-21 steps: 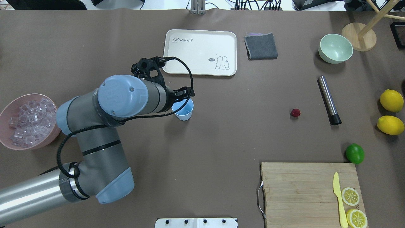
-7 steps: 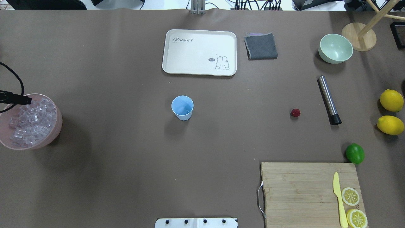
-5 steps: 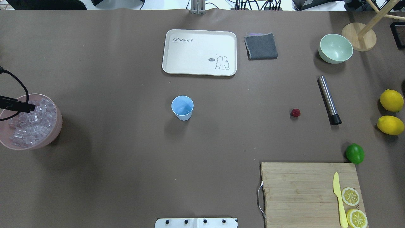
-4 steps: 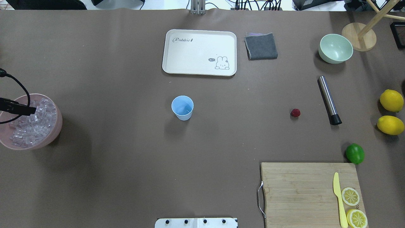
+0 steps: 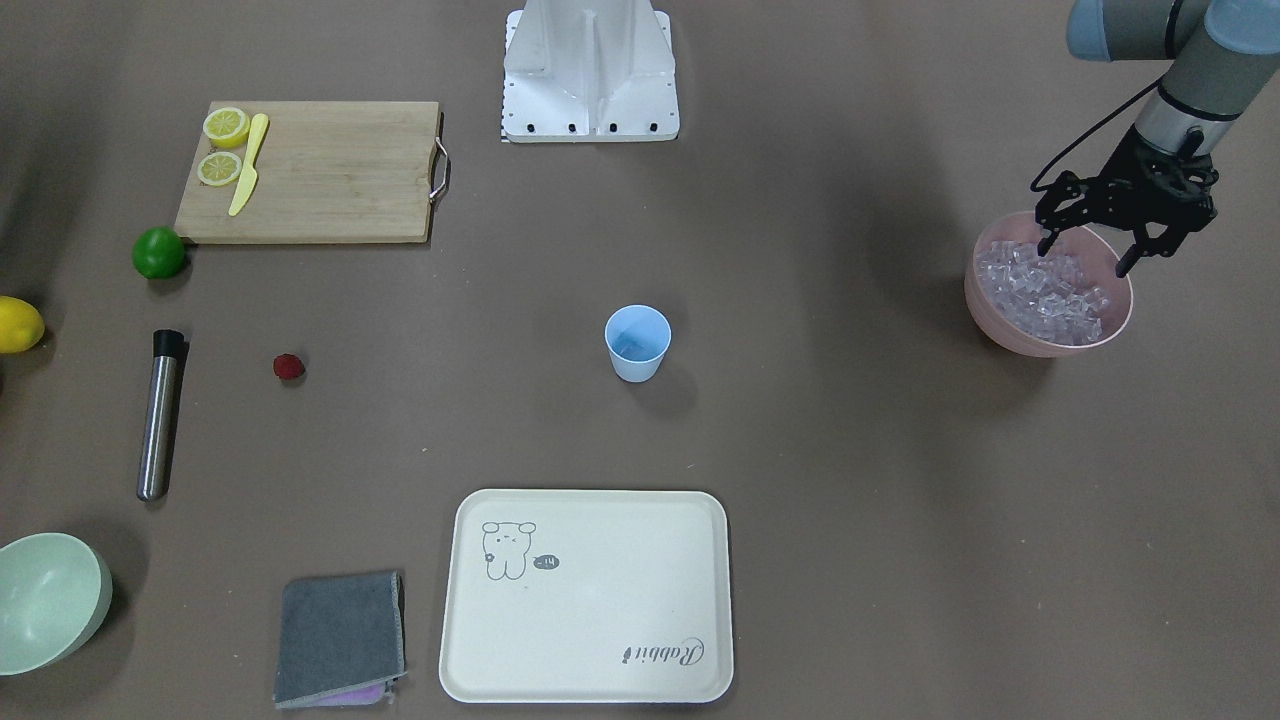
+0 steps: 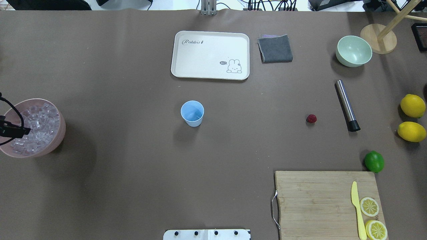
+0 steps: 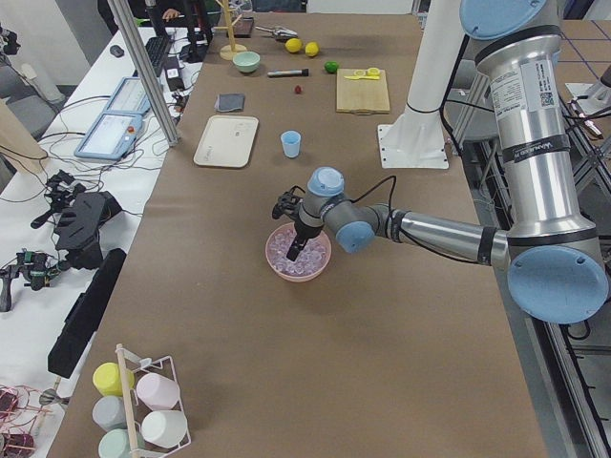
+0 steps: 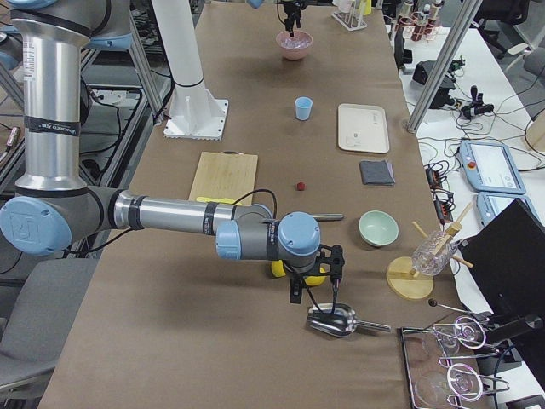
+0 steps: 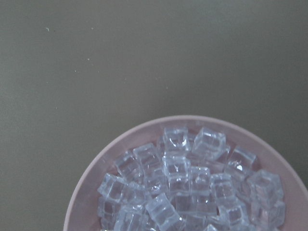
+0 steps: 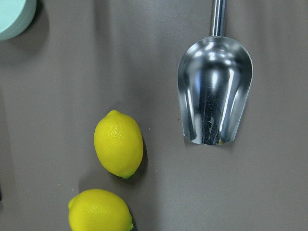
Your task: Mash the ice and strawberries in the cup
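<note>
Earlier at the cup (image 6: 192, 113), the left gripper (image 5: 1083, 260) had moved over the ice (image 6: 41, 123) at nine o'clock, fingers apart. Unlike overhead, the right wrist view showed a scoop (image 10: 215, 91).

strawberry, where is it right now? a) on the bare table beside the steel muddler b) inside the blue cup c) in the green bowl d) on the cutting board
a: the strawberry lies on the table between the light-blue cup and the steel muddler, touching neither.
</note>
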